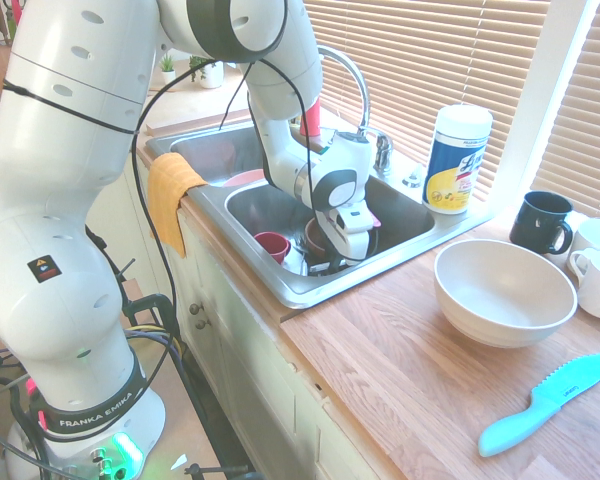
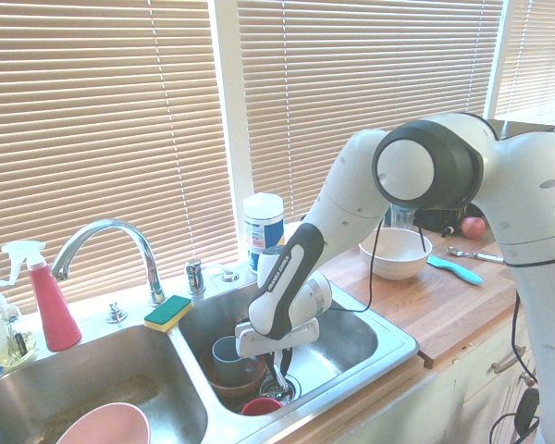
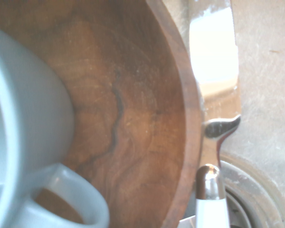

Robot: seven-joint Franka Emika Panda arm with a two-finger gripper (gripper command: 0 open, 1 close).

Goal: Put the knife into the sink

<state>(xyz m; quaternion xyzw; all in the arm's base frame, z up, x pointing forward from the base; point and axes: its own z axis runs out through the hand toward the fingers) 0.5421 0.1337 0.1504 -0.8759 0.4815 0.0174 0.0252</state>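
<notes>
- I am reaching my white arm down into the sink, into the basin nearer the wooden counter.
- My gripper is hanging low inside that basin, close to the drain, pointing downward.
- I cannot tell from either outside view whether my fingers are parted or closed; they are sitting dark and small among the dishes.
- The knife is showing in the wrist view: its silver blade is just beside the rim of a brown wooden bowl, with the whitish handle at the picture's bottom edge, over the ring of the drain.
- I cannot tell whether I am gripping the knife or whether it is resting on the basin floor.
- A pale blue mug is sitting inside the wooden bowl, and a small red cup is sitting near it in the same basin.
- On the counter beside the sink, a large cream bowl is standing, with a teal plastic knife lying further from the sink.
- A tub of wipes is standing on the sink's back ledge.
</notes>
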